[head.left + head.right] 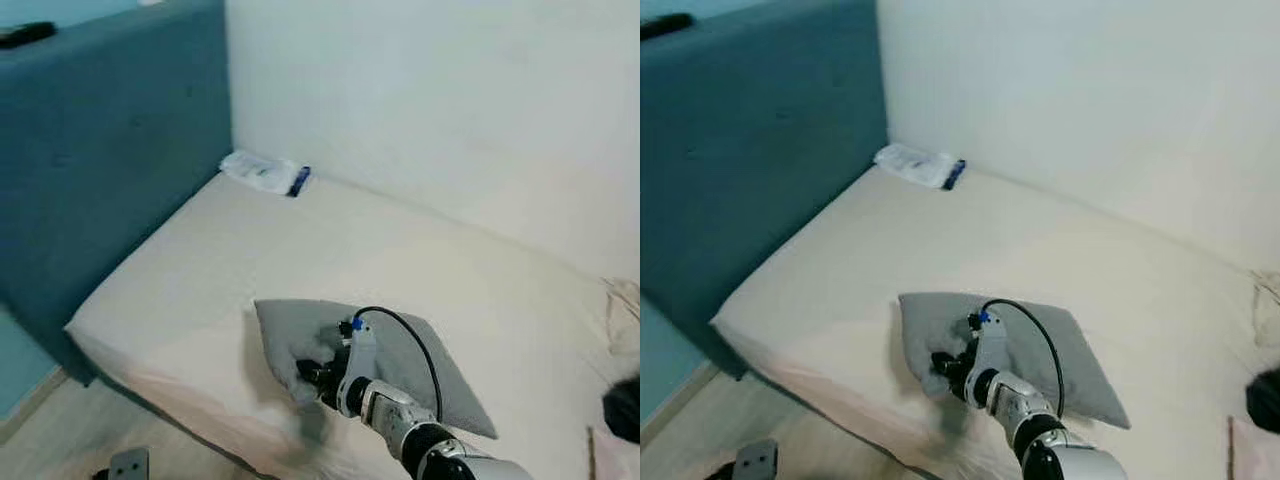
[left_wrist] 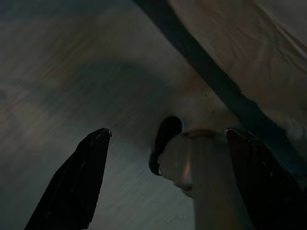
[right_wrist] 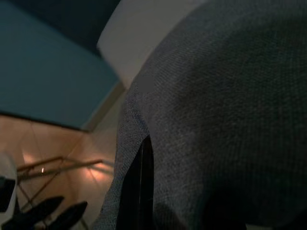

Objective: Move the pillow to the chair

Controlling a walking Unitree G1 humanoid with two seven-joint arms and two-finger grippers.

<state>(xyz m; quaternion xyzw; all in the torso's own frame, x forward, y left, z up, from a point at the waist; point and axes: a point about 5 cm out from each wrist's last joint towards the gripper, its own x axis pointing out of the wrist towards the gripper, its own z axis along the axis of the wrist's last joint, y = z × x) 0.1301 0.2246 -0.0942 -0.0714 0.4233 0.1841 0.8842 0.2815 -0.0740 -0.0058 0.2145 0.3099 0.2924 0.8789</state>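
Observation:
A grey pillow [image 1: 400,365] is held up above the cream mattress [image 1: 300,240], close to its near edge. My right gripper [image 1: 308,375] is at the pillow's near left corner, shut on the fabric, which bunches up around it. In the right wrist view the grey cloth [image 3: 220,105] wraps over one black finger [image 3: 142,187]. My left gripper [image 2: 168,132] hangs open over the dim floor, fingers wide apart.
A teal headboard [image 1: 100,150] rises along the bed's left side, with a dark item [image 1: 25,35] on top. A white packet [image 1: 262,172] lies in the far corner by the wall. A black object [image 1: 625,405] sits at the right edge.

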